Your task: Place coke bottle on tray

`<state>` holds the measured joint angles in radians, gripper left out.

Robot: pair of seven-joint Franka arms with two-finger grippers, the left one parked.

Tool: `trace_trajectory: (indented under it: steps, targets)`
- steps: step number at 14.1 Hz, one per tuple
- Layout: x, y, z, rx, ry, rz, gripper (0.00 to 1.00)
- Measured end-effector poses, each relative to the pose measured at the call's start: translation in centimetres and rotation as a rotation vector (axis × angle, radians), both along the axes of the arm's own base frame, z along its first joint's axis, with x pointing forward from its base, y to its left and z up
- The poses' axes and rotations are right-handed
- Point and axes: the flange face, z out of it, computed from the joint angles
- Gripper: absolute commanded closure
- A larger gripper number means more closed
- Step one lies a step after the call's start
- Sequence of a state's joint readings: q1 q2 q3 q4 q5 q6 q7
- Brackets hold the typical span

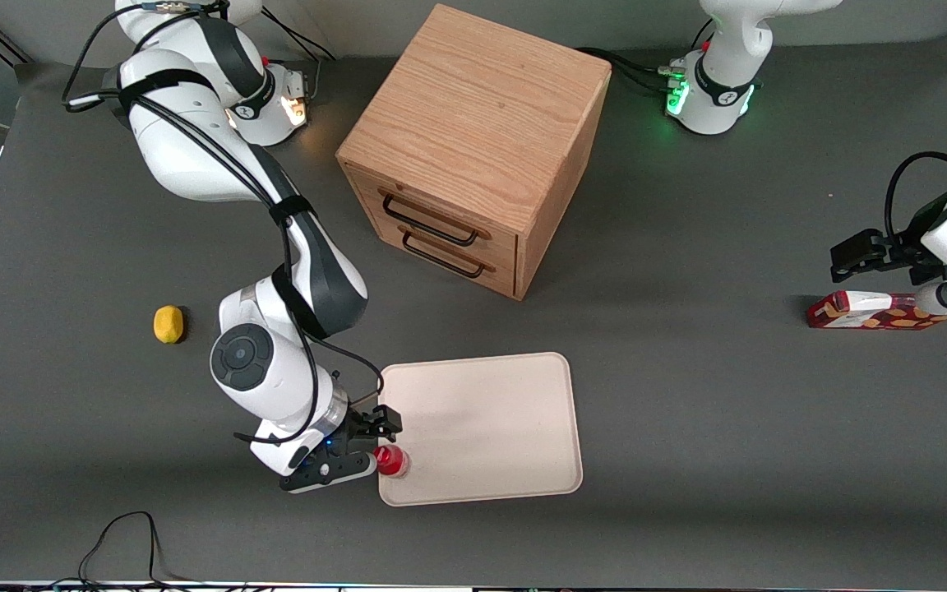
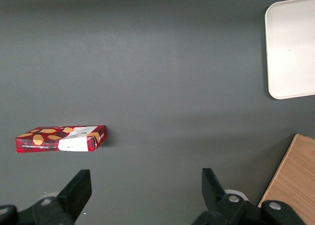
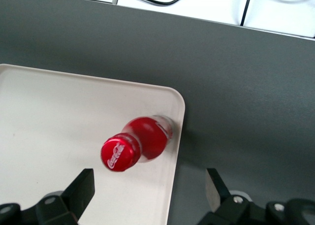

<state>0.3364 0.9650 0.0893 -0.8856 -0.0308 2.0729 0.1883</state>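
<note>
1. We see the coke bottle standing upright on the tray, right at the tray's corner nearest the front camera toward the working arm's end, its base close against the low rim.
2. We find the gripper poised above the bottle, fingers spread wide apart, one on each side, and neither one touching the red cap.
3. From the front, we catch the gripper hanging over that same tray corner, with the bottle's red cap showing just under it.
4. We note the rest of the tray lies bare, pale beige with rounded corners.
5. We spot the lemon on the grey table, well apart from the tray, toward the working arm's end.
6. We have the wooden drawer cabinet farther from the front camera than the tray, both of its drawers closed.
7. We see the red patterned carton lying flat toward the parked arm's end of the table.
</note>
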Motion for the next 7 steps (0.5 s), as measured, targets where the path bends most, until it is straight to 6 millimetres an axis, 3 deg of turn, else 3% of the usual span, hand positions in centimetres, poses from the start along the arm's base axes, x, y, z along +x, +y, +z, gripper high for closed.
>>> trace_trajectory:
  steps: [7]
  targets:
    - [0.32, -0.89, 0.77, -0.005, 0.001, -0.012, 0.0]
